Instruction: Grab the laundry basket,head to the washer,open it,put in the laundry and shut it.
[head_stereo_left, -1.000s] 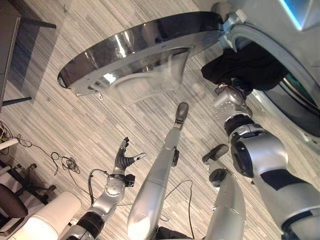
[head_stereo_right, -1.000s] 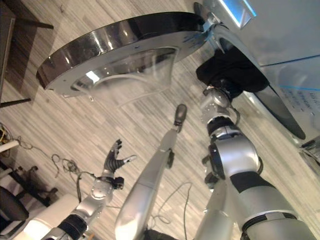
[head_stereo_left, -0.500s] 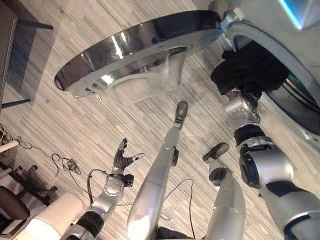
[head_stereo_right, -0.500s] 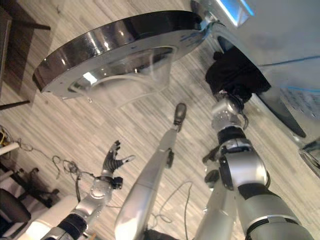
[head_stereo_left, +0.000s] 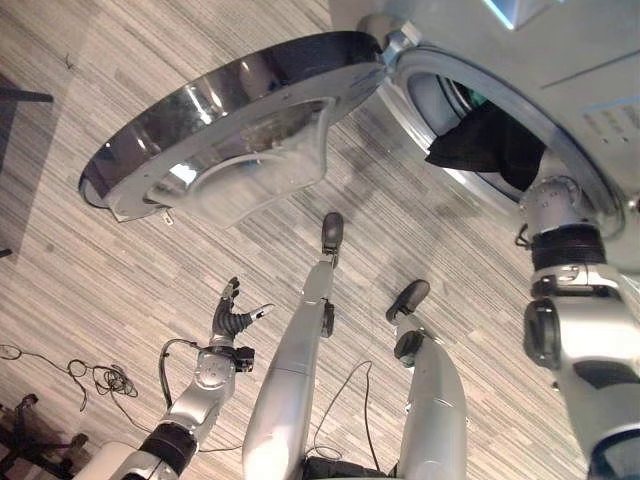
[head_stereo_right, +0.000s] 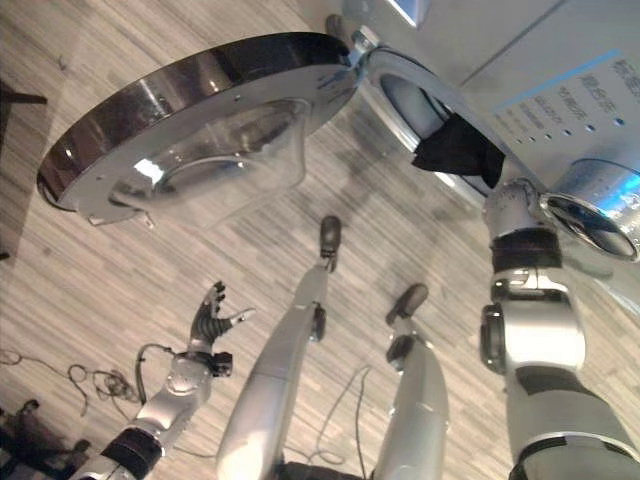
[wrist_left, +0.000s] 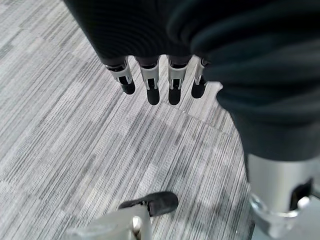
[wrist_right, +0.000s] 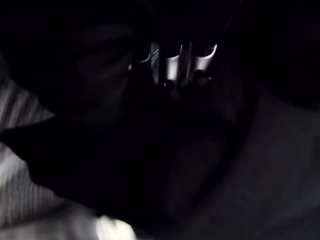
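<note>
In the upper right of the frame, the dark black garment hangs in the round opening of the grey front-loading washer, its loose pointed corner toward the left. The washer's round glass door with a dark rim stands wide open, upper left. The right hand is inside the cloth, fingers curled into it. The left hand hovers low over the striped grey floor, fingers straight and apart, holding nothing.

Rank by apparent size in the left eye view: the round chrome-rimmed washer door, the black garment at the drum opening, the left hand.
1. Round chrome-rimmed washer door, by far the largest.
2. Black garment, hanging over the drum opening's rim.
3. Left hand, smallest, fingers spread over the striped floor.
Camera distances differ, so true sizes stay unsure.
</note>
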